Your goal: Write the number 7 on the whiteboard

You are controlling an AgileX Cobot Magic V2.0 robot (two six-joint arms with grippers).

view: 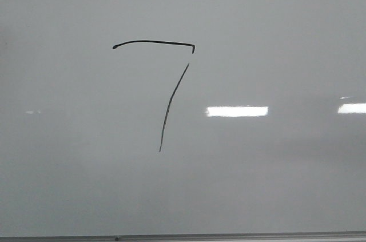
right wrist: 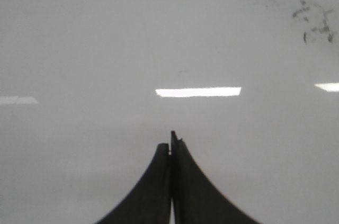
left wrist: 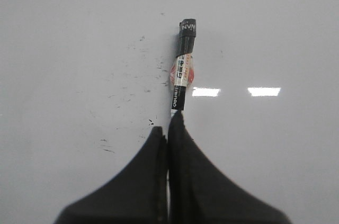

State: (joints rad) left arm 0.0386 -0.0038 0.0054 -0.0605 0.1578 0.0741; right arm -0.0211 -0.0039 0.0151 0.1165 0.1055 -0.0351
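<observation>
Left end effector [left wrist: 168,128] near marker [left wrist: 183,65], number 7 [view: 166,90] on whiteboard [view: 286,185]

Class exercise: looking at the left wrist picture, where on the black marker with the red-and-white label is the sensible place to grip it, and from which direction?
Grip the black marker on its plain barrel end, coming in along its length from behind. The slim straight barrel fits between the shut fingers, leaving the label and the far end clear above the glossy grey-white whiteboard.

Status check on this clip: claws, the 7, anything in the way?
Left claw shut, empty. Right claw shut, empty. Number 7 drawn on whiteboard; bar and stem don't join. Nothing obstructing.
</observation>
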